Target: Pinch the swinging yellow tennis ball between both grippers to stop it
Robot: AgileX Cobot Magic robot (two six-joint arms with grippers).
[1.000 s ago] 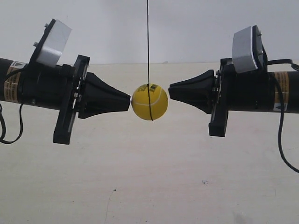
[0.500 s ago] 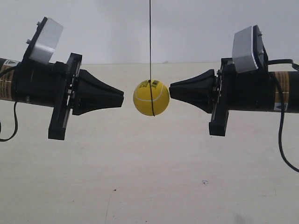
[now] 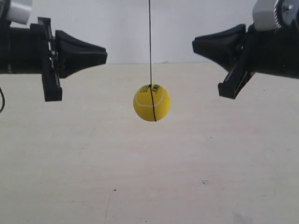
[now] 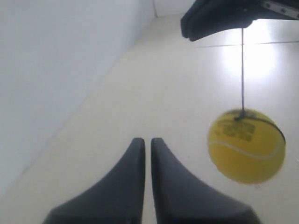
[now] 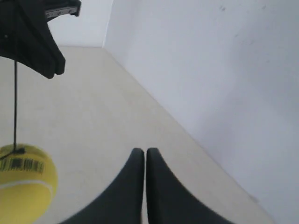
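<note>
The yellow tennis ball (image 3: 152, 102) hangs free on its black string (image 3: 150, 42) above the pale table, touching nothing. The gripper of the arm at the exterior view's left (image 3: 104, 56) and the gripper of the arm at the exterior view's right (image 3: 194, 45) are both higher than the ball and well apart from it, tips facing each other. In the left wrist view my left gripper (image 4: 147, 140) is shut on nothing, with the ball (image 4: 246, 147) off to one side. My right gripper (image 5: 145, 150) is likewise shut and empty, the ball (image 5: 25, 184) beside it showing its barcode sticker.
A pale beige table surface (image 3: 149, 186) lies below the ball, with a white wall (image 3: 149, 28) behind. A dark cable (image 3: 2, 100) hangs from the arm at the exterior view's left.
Both arms have lifted and drawn back outward from the ball, which they flanked closely a second ago. The ball now hangs alone, below the gripper tips, almost in the same place.
</note>
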